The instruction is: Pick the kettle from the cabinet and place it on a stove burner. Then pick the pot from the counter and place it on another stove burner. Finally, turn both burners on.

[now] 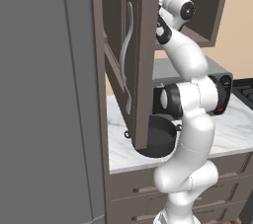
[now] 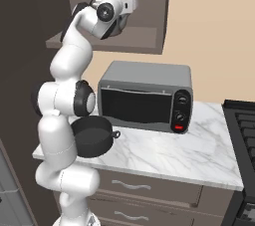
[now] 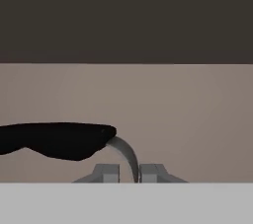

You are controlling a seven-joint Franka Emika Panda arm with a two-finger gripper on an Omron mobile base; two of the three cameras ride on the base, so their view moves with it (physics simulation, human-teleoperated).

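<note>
The cabinet [image 2: 149, 41] stands open, its door [image 1: 116, 45] swung out with a long curved silver handle. My arm reaches up onto its shelf. In the hand view my gripper [image 3: 129, 173] is shut on the thin grey end of the kettle's handle [image 3: 123, 151], and the black grip [image 3: 59, 139] runs off to the left. In the right base view the grey kettle [image 2: 121, 25] shows partly behind the hand, at the shelf's front. The dark pot [image 2: 92, 138] [image 1: 158, 144] sits on the counter [image 2: 164, 153] near its front left edge, partly behind my arm.
A grey toaster oven [image 2: 144, 95] stands on the counter behind the pot. The black stove [image 2: 244, 120] with its burner grates lies at the far right. A tall grey panel [image 1: 44, 94] walls off the left. The open cabinet door hangs over the counter's left end.
</note>
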